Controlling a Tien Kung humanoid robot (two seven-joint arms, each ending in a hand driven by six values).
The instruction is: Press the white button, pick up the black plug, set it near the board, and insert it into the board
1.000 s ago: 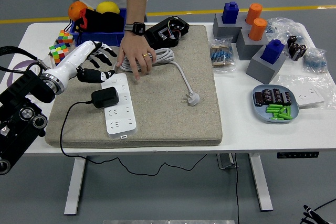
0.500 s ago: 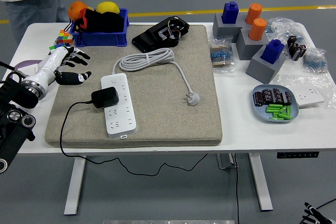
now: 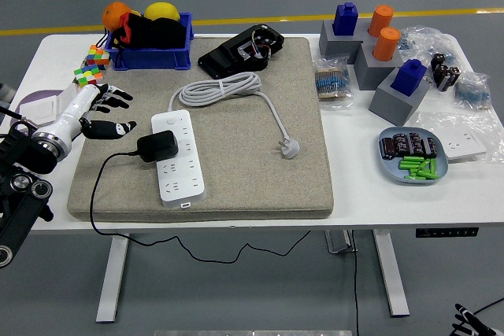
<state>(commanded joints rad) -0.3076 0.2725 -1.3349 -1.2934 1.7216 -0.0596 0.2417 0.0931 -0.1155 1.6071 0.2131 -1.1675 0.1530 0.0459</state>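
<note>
Left hand point(image 3: 101, 112) fingers spread, empty, at mat's point(image 3: 260, 171) left edge. Black plug point(image 3: 157, 145) sits seated in the board point(image 3: 178, 155). Insertion looks done; if reseating, press straight down, steady the board.

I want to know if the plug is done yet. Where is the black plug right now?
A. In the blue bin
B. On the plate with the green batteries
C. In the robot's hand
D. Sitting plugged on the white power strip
D: the black plug sits on top of the white power strip on the mat, its cord trailing off the left, while the left hand is beside it with its fingers open and holding nothing.
</note>
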